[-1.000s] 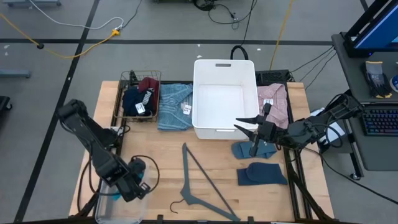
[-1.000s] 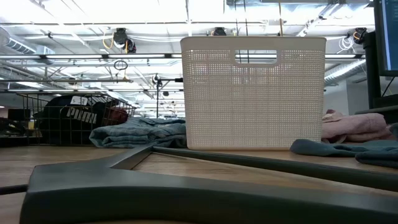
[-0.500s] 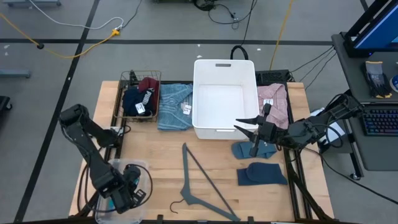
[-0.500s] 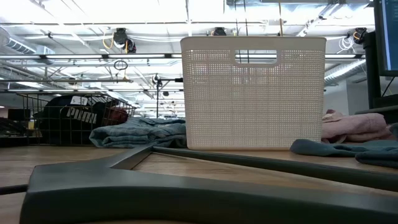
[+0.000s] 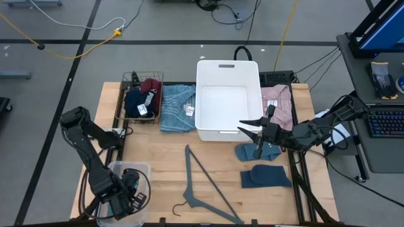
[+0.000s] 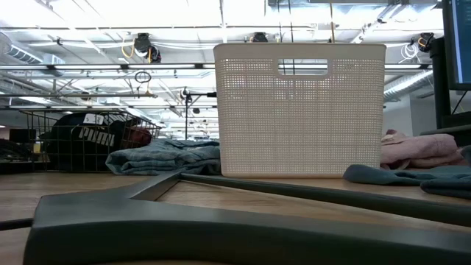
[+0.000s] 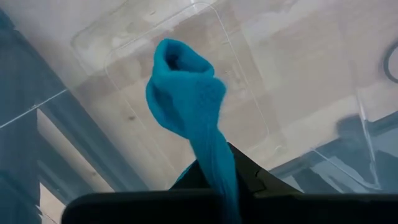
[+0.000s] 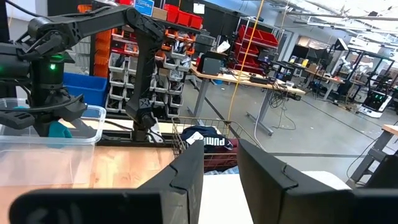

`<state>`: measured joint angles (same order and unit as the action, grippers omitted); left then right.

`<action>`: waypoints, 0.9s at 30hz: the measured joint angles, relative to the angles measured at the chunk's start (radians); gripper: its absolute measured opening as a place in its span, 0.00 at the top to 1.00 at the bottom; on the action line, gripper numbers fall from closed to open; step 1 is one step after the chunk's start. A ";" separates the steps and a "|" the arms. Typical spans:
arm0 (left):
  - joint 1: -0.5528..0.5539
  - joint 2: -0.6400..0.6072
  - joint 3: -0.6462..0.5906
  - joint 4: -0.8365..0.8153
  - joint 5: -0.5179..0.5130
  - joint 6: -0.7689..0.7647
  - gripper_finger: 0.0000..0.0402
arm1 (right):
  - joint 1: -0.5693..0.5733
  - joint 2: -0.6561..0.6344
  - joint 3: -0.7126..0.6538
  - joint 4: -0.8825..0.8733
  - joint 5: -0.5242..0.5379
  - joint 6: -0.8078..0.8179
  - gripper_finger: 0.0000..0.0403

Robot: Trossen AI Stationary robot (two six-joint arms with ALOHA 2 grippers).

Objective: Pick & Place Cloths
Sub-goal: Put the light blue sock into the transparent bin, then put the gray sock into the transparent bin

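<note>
Down at the lower left of the high view, the left gripper (image 5: 124, 197) hangs over a clear plastic bin (image 5: 142, 169), its fingers pinched on a teal cloth (image 7: 189, 106). The left wrist view shows that cloth bunched into a soft knot and trailing back between the fingers, with the bin's see-through floor beneath it. It looks light and limp, so it should drop freely once let go, though a loose fold might cling to a finger.

At the right of the frame, the right gripper (image 5: 262, 134) waits above a slate-blue cloth (image 5: 247, 152) beside the white basket (image 5: 206, 99), its fingers spread apart and holding nothing. A second blue cloth (image 5: 265, 176) lies flat just below it, near the table's right edge. Both are thin and floppy; a pinch at a raised fold or the thicker middle would likely hold better than a flat edge, which could slip out.

Upper left, a wire basket (image 5: 132, 79) holds navy and maroon garments (image 5: 142, 96), with a folded light-blue cloth (image 5: 177, 107) beside it. A pink cloth (image 5: 279, 101) lies to the right of the white basket. A grey hanger (image 5: 202, 183) lies across the lower middle of the table (image 5: 170, 157).
</note>
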<state>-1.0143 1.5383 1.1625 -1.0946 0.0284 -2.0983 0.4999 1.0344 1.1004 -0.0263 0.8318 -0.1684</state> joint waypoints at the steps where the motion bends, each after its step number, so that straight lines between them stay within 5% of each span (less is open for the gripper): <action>1: -0.003 0.000 0.000 0.000 -0.001 0.000 1.00 | 0.000 0.000 0.000 0.000 0.000 0.000 0.78; 12: -0.009 0.000 0.000 -0.005 -0.067 0.020 0.92 | 0.000 0.000 0.000 0.000 0.000 0.000 0.78; 27: -0.007 -0.069 0.000 -0.009 -0.106 0.019 0.59 | 0.000 0.000 0.000 -0.001 0.001 -0.056 0.78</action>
<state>-1.0214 1.4697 1.1622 -1.1038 -0.0778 -2.0797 0.4999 1.0344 1.1004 -0.0274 0.8330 -0.2239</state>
